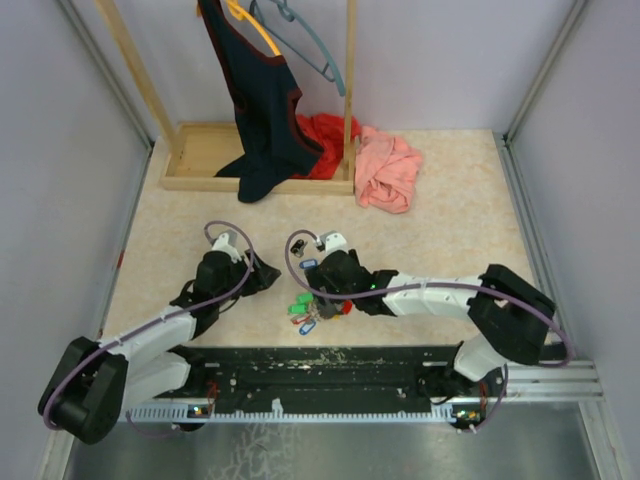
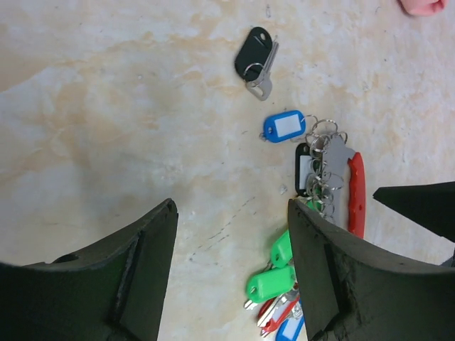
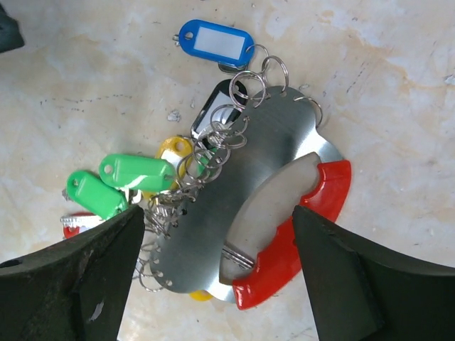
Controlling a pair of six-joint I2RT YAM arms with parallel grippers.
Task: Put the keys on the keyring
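Green keys [image 3: 138, 174], two, by one keyring [image 3: 249, 185]; left claw spread, empty; right claw spread around the keyring

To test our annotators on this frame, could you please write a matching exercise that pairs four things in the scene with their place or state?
Things:
1. black-headed key
2. green keys
3. keyring
4. left gripper

Places or states:
A. open and holding nothing
B. between the fingers of the right gripper
C. lying alone, apart from the other keys
D. a pair side by side, on the keyring's side opposite its red edge

Pairs: 1-C, 2-D, 3-B, 4-A
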